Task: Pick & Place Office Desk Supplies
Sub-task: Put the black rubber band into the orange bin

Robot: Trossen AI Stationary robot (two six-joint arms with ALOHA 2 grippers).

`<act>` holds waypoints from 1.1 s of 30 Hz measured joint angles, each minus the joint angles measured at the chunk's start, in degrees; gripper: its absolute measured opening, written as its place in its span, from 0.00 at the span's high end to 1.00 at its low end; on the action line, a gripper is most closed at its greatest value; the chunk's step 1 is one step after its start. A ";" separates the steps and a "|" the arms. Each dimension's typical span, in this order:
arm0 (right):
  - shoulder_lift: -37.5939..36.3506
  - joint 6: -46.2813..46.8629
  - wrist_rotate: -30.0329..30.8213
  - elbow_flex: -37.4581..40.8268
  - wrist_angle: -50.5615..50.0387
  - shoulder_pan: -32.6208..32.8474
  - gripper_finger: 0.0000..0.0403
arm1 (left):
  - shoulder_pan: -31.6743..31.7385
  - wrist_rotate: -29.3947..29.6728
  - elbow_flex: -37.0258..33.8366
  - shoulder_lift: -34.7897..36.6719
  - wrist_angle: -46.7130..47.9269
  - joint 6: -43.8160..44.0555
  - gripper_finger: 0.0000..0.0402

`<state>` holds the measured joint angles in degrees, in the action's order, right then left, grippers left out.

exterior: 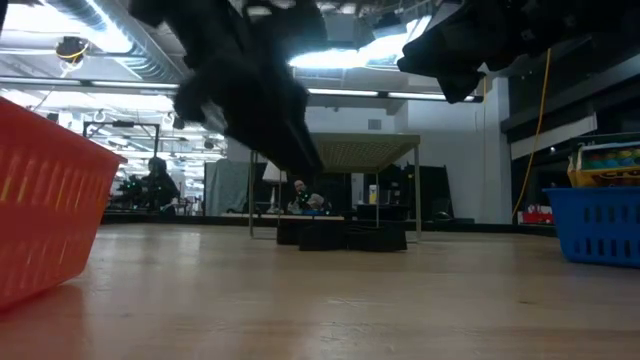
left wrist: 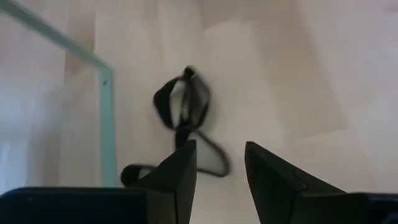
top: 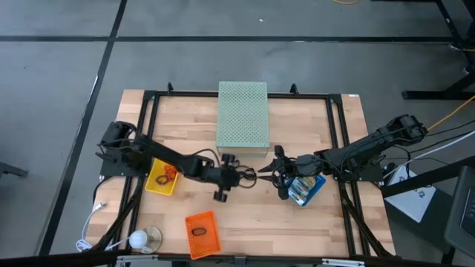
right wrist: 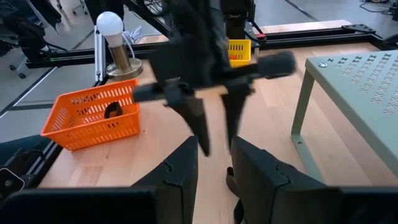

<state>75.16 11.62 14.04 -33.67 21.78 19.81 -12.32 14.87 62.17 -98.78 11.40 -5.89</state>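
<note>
A thin black loop-shaped piece [left wrist: 183, 112] lies on the wooden table at mid-table, near a leg of the pale green box. My left gripper [left wrist: 219, 168] is open and points down just above it; one end of the piece runs behind a finger in the left wrist view. In the high view this gripper [top: 251, 178] is at mid-table. My right gripper [right wrist: 214, 165] is open, empty and held above the table, facing the left gripper from the right [top: 276, 174].
The green perforated box [top: 243, 117] stands at the far middle. A yellow tray [top: 152, 185] holds rings at the left. An orange tray [top: 211, 241] with a black loop stands near the front. A blue tray [top: 319, 182] holds packets at the right. A lamp [top: 141, 239] stands at the front left.
</note>
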 joint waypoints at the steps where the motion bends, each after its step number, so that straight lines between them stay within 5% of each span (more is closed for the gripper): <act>1: 0.00 0.02 0.00 0.00 0.00 0.00 0.76 | 0.50 0.29 0.00 -0.58 0.02 0.04 0.68; 15: 0.00 0.11 -0.13 0.00 -0.03 0.04 0.76 | 4.36 5.40 -0.02 -4.46 6.48 4.57 0.69; 33: 0.00 0.11 -0.11 0.00 -0.22 0.04 0.76 | 6.07 1.65 -0.02 -6.67 6.50 4.85 0.73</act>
<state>75.16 11.73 13.93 -33.67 21.56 19.86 -6.25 16.52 62.15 -105.45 17.90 -1.04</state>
